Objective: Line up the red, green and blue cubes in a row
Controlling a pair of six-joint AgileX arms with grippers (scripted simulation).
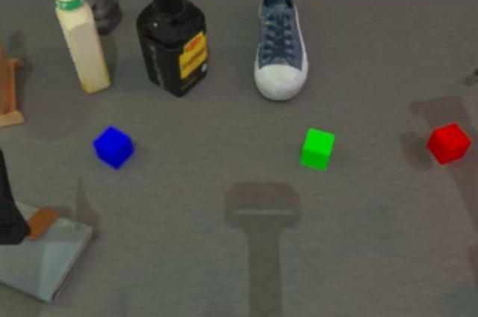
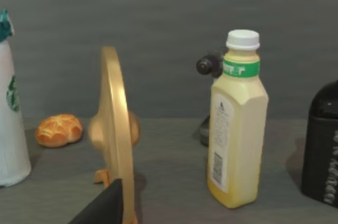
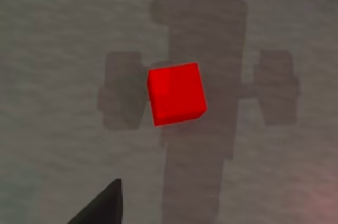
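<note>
Jaws: aperture of either arm cannot be told; right arm's camera above red cube (image 3: 176,93) at top view's right edge, with open table around it.

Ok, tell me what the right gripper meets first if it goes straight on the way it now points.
Most likely the red cube. The right wrist view looks down at the table with the cube near its centre, inside the gripper's shadow. Nothing else shows in that line, though the height above it is unclear.
</note>
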